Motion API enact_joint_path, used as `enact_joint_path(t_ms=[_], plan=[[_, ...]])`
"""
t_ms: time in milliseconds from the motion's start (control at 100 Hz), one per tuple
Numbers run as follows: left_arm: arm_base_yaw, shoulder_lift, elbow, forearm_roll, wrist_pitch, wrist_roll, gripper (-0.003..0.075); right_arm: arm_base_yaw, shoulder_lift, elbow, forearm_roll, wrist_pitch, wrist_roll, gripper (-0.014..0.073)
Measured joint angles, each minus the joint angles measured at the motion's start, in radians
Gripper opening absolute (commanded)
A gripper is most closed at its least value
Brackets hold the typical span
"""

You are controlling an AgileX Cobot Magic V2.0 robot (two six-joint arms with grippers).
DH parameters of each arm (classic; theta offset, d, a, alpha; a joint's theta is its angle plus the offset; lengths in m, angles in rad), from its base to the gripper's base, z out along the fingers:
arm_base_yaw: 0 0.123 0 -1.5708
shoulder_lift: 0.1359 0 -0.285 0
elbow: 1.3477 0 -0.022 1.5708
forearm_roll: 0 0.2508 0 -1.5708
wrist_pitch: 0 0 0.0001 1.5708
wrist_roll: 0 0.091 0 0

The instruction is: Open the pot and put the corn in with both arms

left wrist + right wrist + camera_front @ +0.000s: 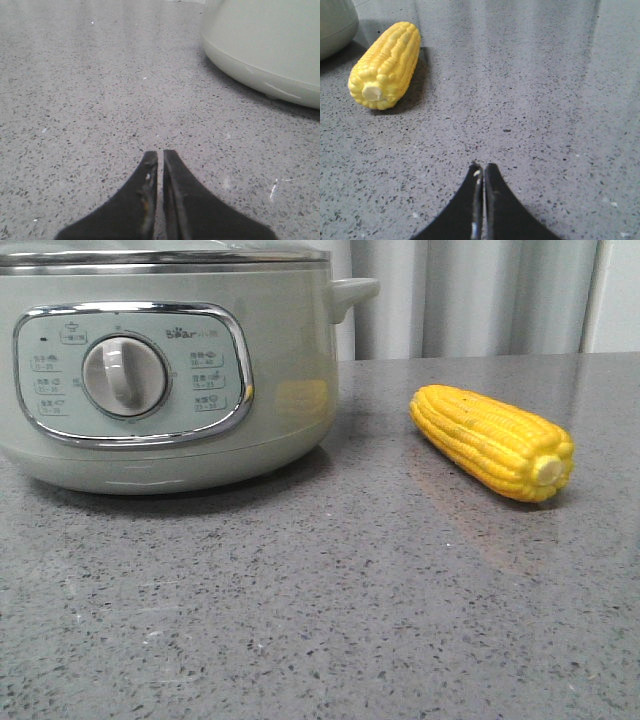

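The pale sage-green pot (280,390) stands at the left of the front view with its lid on, dial panel facing me and a small side handle (352,292). The yellow corn (492,440) lies on the grey table to the pot's right, stub end toward me. My left gripper (160,153) is shut and empty, low over the table, with the pot's wall (270,45) ahead to one side. My right gripper (483,166) is shut and empty; the corn (385,65) lies ahead of it, off to one side. Neither gripper shows in the front view.
The grey speckled table (300,620) runs back to a pale curtain (480,295). The pot's edge also shows in the right wrist view (335,25), close beside the corn.
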Motion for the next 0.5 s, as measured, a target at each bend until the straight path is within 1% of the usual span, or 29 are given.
enact_joint_path(t_ms=[240,360,430,500], plan=[[0.0,0.0,0.0,0.0,0.0,0.0,-0.0018,0.0,0.0,0.0,-0.027,-0.027,0.0,-0.008],[0.0,0.0,0.0,-0.004,-0.004,0.0,-0.0019,0.0,0.0,0.0,-0.029,-0.065,0.0,-0.008],[0.0,0.0,0.0,-0.044,-0.027,0.0,-0.0018,0.0,0.0,0.0,-0.03,-0.099,0.0,-0.008],[0.0,0.0,0.0,-0.119,-0.047,0.0,-0.0019,0.0,0.0,0.0,-0.03,-0.131,0.0,-0.008]])
